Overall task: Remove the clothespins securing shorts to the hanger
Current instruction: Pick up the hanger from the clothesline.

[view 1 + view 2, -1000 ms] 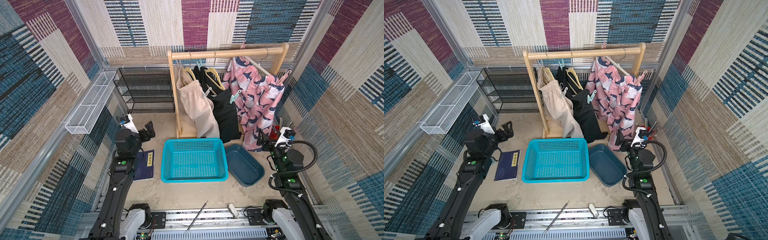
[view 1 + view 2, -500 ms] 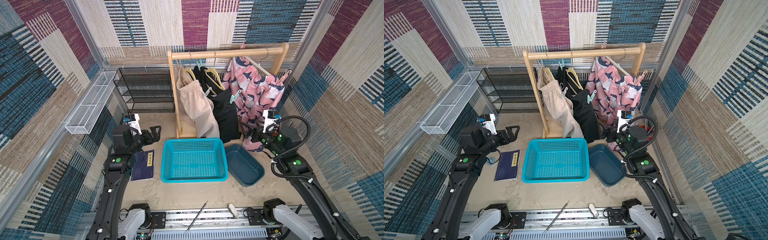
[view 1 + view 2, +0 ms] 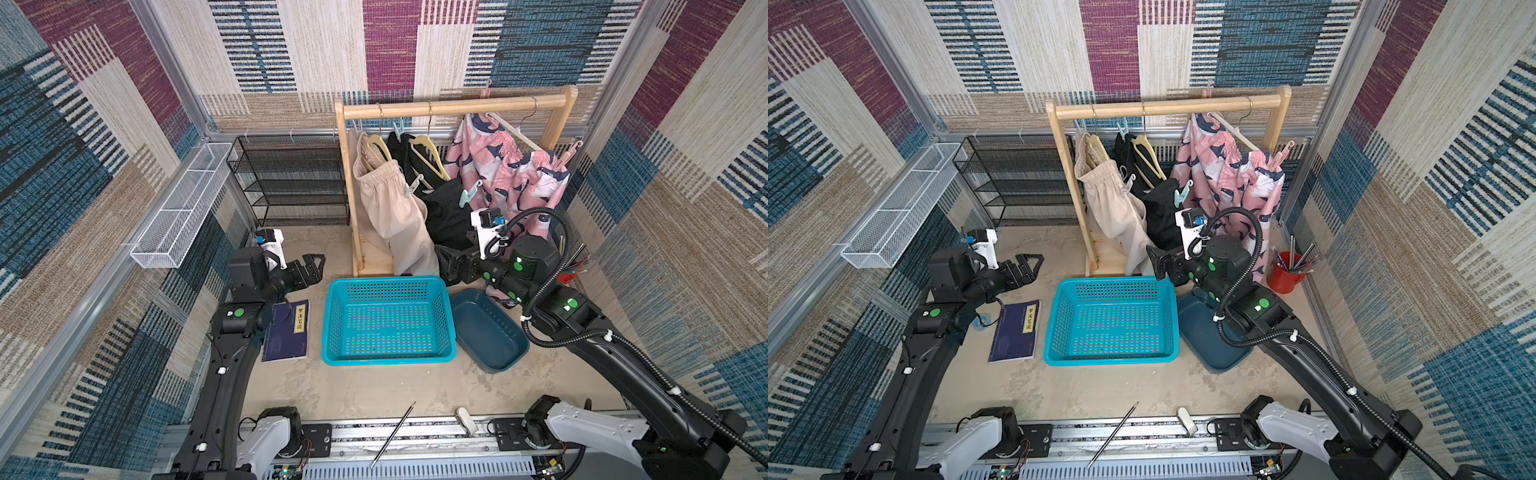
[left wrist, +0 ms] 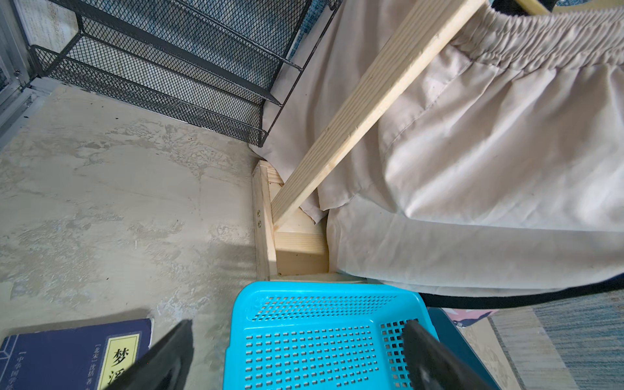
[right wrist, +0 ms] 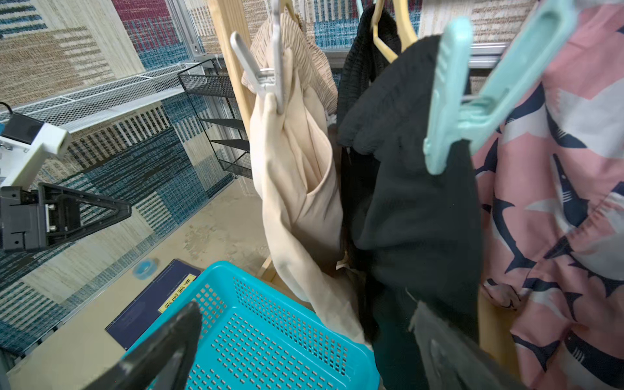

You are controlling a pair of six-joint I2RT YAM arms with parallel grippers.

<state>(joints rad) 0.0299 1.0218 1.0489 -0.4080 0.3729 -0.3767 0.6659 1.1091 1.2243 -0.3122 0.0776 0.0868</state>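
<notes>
Three pairs of shorts hang from a wooden rack (image 3: 457, 109) at the back of the robot's cell: beige shorts (image 3: 390, 208), black shorts (image 3: 449, 216) and pink shorts (image 3: 507, 174) printed with sharks. A white clothespin (image 5: 266, 79) bites the beige waistband. A mint clothespin (image 5: 447, 101) grips the top of the black pair. A pink clothespin (image 3: 571, 151) sits at the far end of the pink waistband, by the rack's post. The right gripper (image 3: 1153, 262) hangs with its jaws wide apart and nothing between them, close in front of the black shorts and lower than the mint clothespin. The left gripper (image 3: 318, 267) (equally wide, equally empty) hovers over bare floor beside the rack's other post, beyond a blue book (image 3: 286, 332). A turquoise basket (image 3: 388, 279) and a dark blue tray (image 3: 490, 336) lie on the floor before the rack.
</notes>
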